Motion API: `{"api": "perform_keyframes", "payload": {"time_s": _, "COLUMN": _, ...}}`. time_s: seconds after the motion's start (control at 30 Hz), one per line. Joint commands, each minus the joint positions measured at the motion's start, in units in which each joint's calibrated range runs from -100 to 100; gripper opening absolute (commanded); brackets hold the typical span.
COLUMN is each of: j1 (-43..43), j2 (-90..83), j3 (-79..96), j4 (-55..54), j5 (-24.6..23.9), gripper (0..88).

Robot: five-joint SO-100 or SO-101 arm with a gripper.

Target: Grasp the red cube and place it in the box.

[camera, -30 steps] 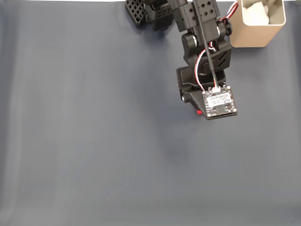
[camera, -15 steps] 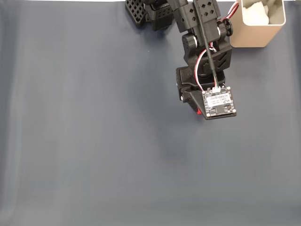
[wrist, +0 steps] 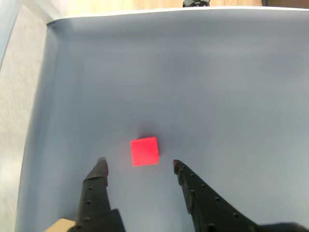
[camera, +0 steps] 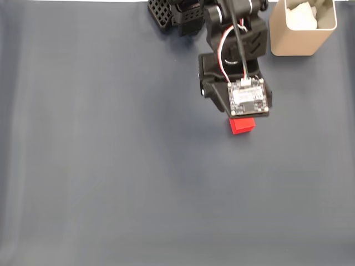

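Note:
The red cube (camera: 242, 125) lies on the dark mat, just below the arm's wrist camera board (camera: 248, 97) in the fixed view. In the wrist view the red cube (wrist: 145, 151) rests flat on the mat just ahead of my gripper (wrist: 139, 166), roughly centred between the two black fingertips. The gripper is open and nothing is held; the left fingertip (wrist: 100, 166) and the right one stand apart from the cube's sides. The beige box (camera: 294, 44) stands at the top right of the fixed view, up and to the right of the arm, with something white inside it.
A black perforated part (camera: 158, 14) of the arm's base sits at the top edge. The mat (camera: 111, 166) stretches wide to the left and below. In the wrist view the mat's edge (wrist: 36, 111) runs down the left, with pale floor beyond.
The arm has drawn back toward the top of the fixed view. The red cube, nearly hidden under the wrist before, now shows for the most part on the mat.

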Motion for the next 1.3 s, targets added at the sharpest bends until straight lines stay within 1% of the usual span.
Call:
{"api": "perform_keyframes", "payload": {"time_s": 0.0, "j1": 0.20, "j2": -6.65, "j3": 0.04, "j4": 2.87, "j5": 0.39, "gripper": 36.8}}
{"api": "perform_keyframes", "payload": {"time_s": 0.13, "j1": -0.01, "j2": -10.98, "j3": 0.59, "j4": 5.01, "j5": 0.29, "gripper": 37.4}}
{"api": "perform_keyframes", "payload": {"time_s": 0.47, "j1": 0.20, "j2": -14.27, "j3": 0.22, "j4": 5.09, "j5": 1.07, "gripper": 37.6}}
{"api": "perform_keyframes", "payload": {"time_s": 0.77, "j1": 0.27, "j2": -15.74, "j3": 5.33, "j4": 3.12, "j5": 2.30, "gripper": 41.0}}
{"api": "perform_keyframes", "payload": {"time_s": 0.9, "j1": 0.27, "j2": -14.44, "j3": 6.51, "j4": 1.81, "j5": 2.49, "gripper": 43.3}}
{"api": "perform_keyframes", "payload": {"time_s": 1.27, "j1": 1.27, "j2": -6.48, "j3": 8.52, "j4": -4.51, "j5": 2.49, "gripper": 46.1}}
